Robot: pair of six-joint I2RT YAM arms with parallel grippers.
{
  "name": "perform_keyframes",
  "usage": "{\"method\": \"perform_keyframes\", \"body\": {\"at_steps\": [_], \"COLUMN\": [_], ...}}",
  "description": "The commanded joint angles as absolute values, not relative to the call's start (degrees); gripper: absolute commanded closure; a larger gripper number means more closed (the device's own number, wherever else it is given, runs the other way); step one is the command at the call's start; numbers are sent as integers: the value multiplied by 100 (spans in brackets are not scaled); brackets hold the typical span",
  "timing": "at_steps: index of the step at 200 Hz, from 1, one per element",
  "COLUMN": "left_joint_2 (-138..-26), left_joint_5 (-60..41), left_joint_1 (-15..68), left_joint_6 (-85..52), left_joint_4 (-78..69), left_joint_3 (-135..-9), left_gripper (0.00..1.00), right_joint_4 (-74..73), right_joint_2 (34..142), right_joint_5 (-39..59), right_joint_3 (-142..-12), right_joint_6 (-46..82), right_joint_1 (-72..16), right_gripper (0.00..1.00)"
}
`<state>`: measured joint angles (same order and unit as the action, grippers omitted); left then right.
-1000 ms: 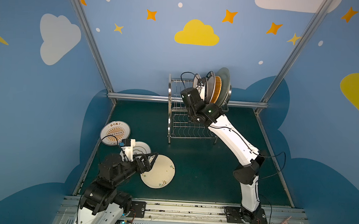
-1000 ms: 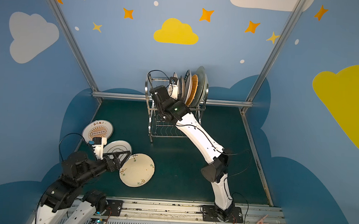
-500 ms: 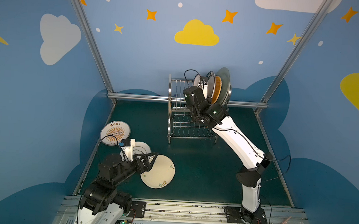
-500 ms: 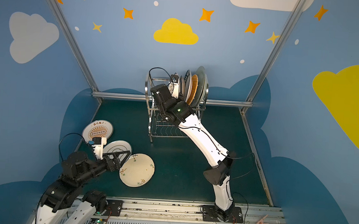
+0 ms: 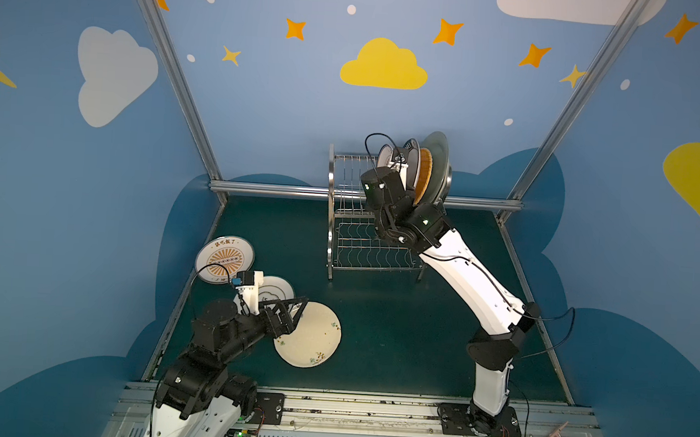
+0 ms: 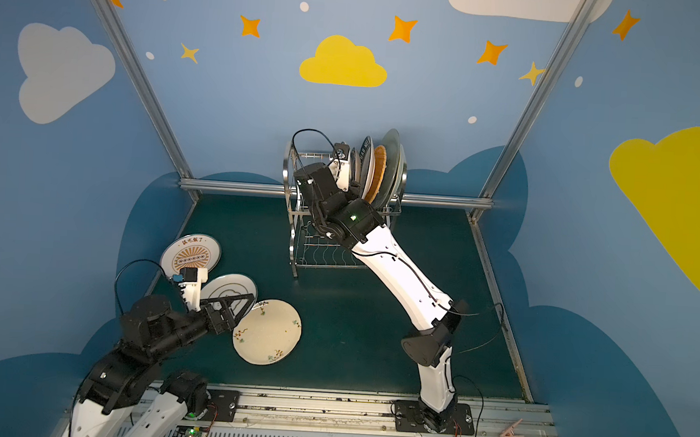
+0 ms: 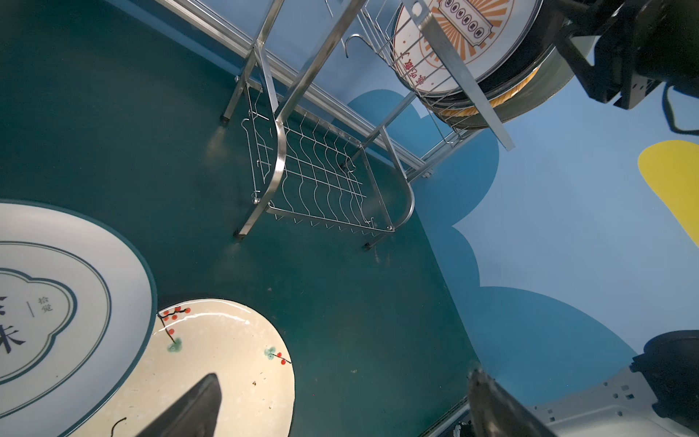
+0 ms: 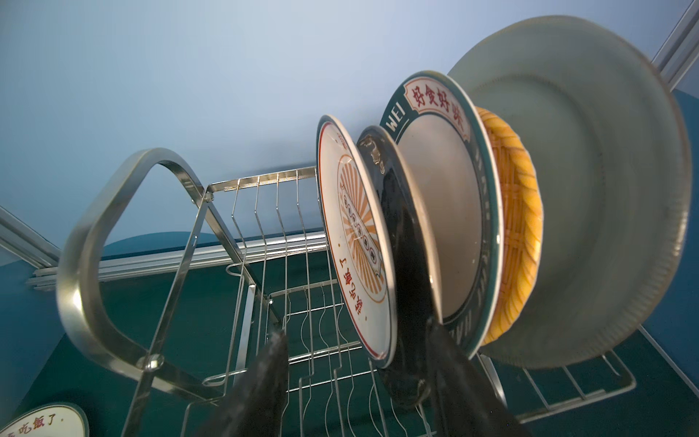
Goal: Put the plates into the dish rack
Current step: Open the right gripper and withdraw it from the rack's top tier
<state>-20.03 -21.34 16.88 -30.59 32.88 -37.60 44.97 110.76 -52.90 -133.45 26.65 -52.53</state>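
Note:
The steel dish rack (image 5: 331,210) stands at the back of the mat. In its upper tier stand a sunburst plate (image 8: 359,242), a black plate (image 8: 401,265), a teal-rimmed plate (image 8: 442,212), a yellow woven plate (image 8: 518,227) and a pale green plate (image 8: 586,189). My right gripper (image 8: 355,327) is open, its fingers straddling the lower edges of the sunburst and black plates. Flat on the mat lie another sunburst plate (image 5: 225,259), a cloud-emblem plate (image 5: 277,292) and a cream floral plate (image 5: 312,338). Over the floral plate's far-left rim hovers my left gripper (image 5: 293,307), open and holding nothing.
The rack's wavy lower shelf (image 5: 373,252) holds nothing. Several slots of the upper tier (image 8: 268,212) to the left of the plates are free. An aluminium rail (image 5: 267,189) runs along the back wall behind the rack. Bare green mat (image 5: 396,326) lies between the two arms.
My right gripper's jaws have spread apart around the plates in the rack, and its wrist has risen slightly. The left arm and the plates on the mat have not moved.

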Motion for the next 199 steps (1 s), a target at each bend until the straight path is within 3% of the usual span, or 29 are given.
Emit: {"method": "perform_keyframes", "body": {"at_steps": [1, 111, 145, 199], "left_joint_2": [-2029, -2359, -2752, -4219], "left_joint_5": [-2100, -2009, -1931, -2040], "left_joint_1": [1668, 1661, 1665, 1834], "left_joint_6": [-3043, -3144, -3715, -4218], "left_joint_4": [3260, 3226, 2573, 1167], "left_joint_3": [-3740, -3736, -3486, -3309], "left_gripper": [0, 0, 0, 0], "right_joint_4": [4298, 3174, 2384, 2532], "right_joint_2": [10744, 9202, 7862, 6121], "right_joint_5": [-5297, -4341, -3518, -2856], "right_joint_3": [-13219, -11129, -9209, -6729], "right_joint_6": [2543, 1510, 878, 1349], "right_joint_1": [-5306, -5370, -5345, -4714], "right_gripper": [36, 7, 5, 5]}}
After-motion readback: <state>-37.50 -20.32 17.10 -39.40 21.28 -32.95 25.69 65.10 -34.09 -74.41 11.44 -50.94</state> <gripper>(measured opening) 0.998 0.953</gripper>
